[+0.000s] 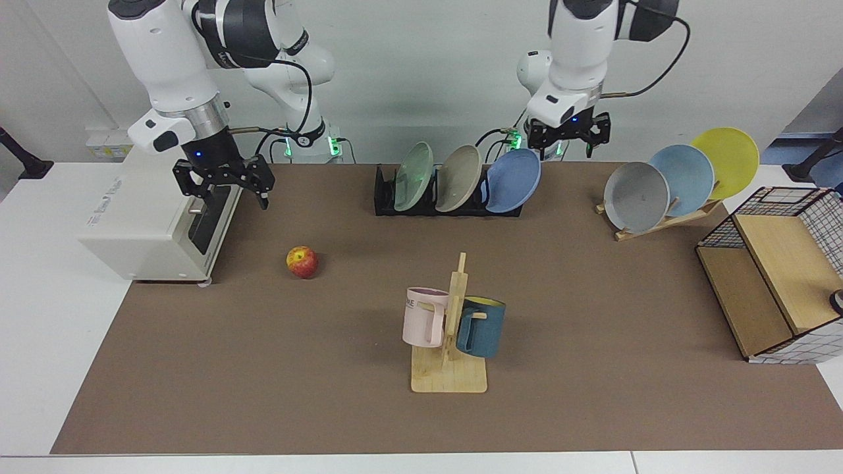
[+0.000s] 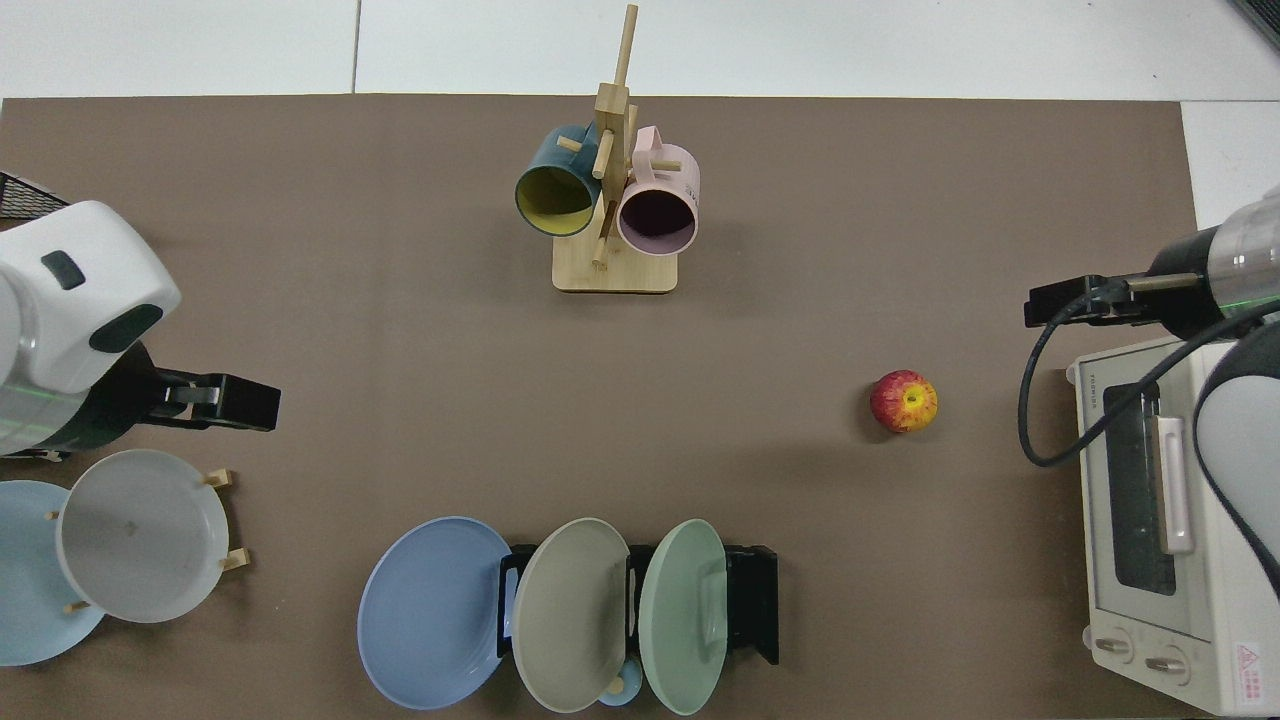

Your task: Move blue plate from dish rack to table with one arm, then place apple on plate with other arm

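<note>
The blue plate stands on edge in the end slot of the dish rack, leaning outward, next to a beige plate and a green plate.

Working across the facing view from its left, I see the right gripper hanging over the near corner of the white toaster oven, its fingers spread and empty; that arm waits. Just past it the apple sits alone on the table, well apart from the rack. I judge it firm, round and prone to roll, so I would pinch it across its widest part from above.

Further along, the left gripper hovers well above and away to the side of the blue plate's upper rim, not touching. Its fingers look parted, though the angle is poor.

I take the plate to be light, rigid and smooth, likely to slip. The exposed top rim, clear of the dividers, seems the place to grip.
</note>
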Available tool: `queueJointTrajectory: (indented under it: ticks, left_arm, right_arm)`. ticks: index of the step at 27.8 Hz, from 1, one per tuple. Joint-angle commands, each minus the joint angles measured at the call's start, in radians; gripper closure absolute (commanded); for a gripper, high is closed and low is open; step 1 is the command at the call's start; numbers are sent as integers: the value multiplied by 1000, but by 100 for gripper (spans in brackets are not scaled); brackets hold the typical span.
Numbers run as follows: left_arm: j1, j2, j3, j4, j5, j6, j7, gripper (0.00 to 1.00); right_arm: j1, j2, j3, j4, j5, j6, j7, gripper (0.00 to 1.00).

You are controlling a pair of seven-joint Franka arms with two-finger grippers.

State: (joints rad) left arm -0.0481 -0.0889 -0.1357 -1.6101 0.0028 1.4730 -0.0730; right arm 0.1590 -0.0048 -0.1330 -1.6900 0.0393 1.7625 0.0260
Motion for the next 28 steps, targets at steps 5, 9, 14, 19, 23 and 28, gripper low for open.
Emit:
queueJointTrajectory:
  ticks: [5, 9, 14, 19, 23, 28]
  left_arm:
    - [14, 47, 8, 61, -15, 3, 35, 0]
    - [11, 40, 8, 58, -14, 4, 39, 0]
    - [10, 35, 7, 53, -17, 18, 38, 0]
    - [11, 32, 7, 49, -18, 18, 39, 0]
    - [11, 31, 8, 47, -18, 18, 39, 0]
    - [11, 31, 10, 45, -18, 18, 41, 0]
  right_arm:
    - [-1, -1, 6, 13, 5, -25, 43, 0]
    - [-1, 6, 4, 27, 8, -20, 51, 0]
    - [-1, 54, 9, 98, 4, -35, 55, 0]
    - [7, 77, 13, 96, 2, 8, 60, 0]
    - [30, 114, 13, 96, 5, 23, 81, 0]
    - [54, 180, 13, 98, -13, 58, 77, 0]
